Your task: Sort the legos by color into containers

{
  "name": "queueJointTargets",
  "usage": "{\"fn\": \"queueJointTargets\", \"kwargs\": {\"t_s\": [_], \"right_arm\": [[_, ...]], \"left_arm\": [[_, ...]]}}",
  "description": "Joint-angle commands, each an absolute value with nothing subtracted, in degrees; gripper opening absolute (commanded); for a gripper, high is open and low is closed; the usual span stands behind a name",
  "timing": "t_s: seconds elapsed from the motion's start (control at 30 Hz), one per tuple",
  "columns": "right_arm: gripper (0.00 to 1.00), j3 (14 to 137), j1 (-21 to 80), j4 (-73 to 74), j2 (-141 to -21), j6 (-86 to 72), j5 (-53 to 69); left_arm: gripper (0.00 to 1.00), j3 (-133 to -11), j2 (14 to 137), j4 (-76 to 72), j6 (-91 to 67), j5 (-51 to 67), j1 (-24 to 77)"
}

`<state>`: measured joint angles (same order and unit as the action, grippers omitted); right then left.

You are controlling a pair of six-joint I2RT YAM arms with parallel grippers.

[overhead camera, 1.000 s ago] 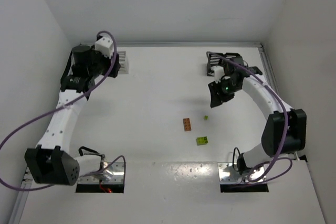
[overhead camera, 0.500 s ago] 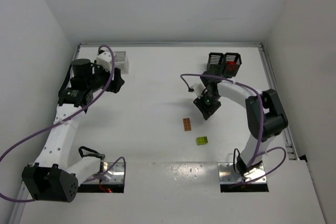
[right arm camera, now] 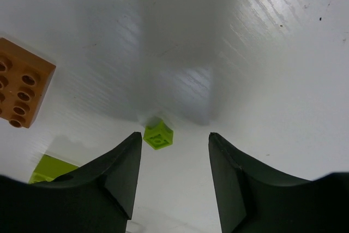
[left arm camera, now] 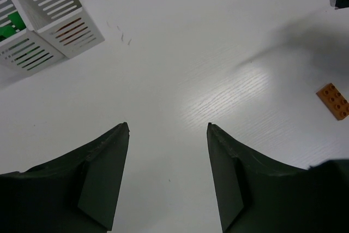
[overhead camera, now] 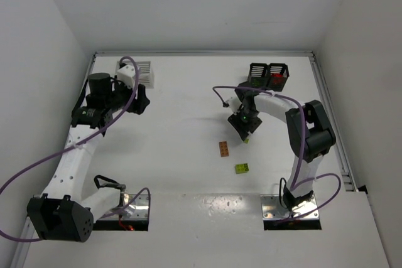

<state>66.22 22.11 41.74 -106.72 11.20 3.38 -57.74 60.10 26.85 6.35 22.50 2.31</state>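
Note:
My right gripper (overhead camera: 244,126) is open and hangs low over a tiny lime green lego (right arm camera: 158,136), which lies just ahead of the left fingertip (right arm camera: 131,145), untouched. An orange-brown lego (overhead camera: 223,148) and a larger lime green lego (overhead camera: 242,168) lie on the table nearby; both also show in the right wrist view, the orange-brown one (right arm camera: 22,88) and the lime one (right arm camera: 52,167). My left gripper (overhead camera: 140,100) is open and empty, just in front of the white containers (overhead camera: 144,69). The black containers (overhead camera: 269,75) stand at the back right, with red showing in the right one.
In the left wrist view the white bins (left arm camera: 52,17) are at the top left, with a dark green piece (left arm camera: 8,25) in the left one. The orange-brown lego (left arm camera: 334,100) shows at the right edge. Walls close in the table at the back and sides.
My right gripper has dropped almost straight down over the tiny lime lego. My left gripper has moved a little forward, away from the white bins.

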Motion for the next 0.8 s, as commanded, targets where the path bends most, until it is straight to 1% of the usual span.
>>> {"fn": "queueJointTargets", "kwargs": {"t_s": [0.0,0.3,0.47,0.77], "right_arm": [[0.54,68.2,22.9,41.9,-106.1,10.6,5.0],[0.54,65.9,24.0,42.0,-106.0,11.2,5.0],[0.5,65.9,24.0,41.5,-107.1,11.2,4.5],[0.48,64.2,24.0,41.0,-107.7,11.2,3.9]], "left_arm": [[0.65,-57.9,60.2,25.1,5.6,23.9,2.5],[0.65,-57.9,60.7,24.6,4.5,24.5,2.5],[0.65,-57.9,60.7,24.6,4.5,24.5,2.5],[0.65,-57.4,61.3,24.1,4.5,24.5,2.5]]}}
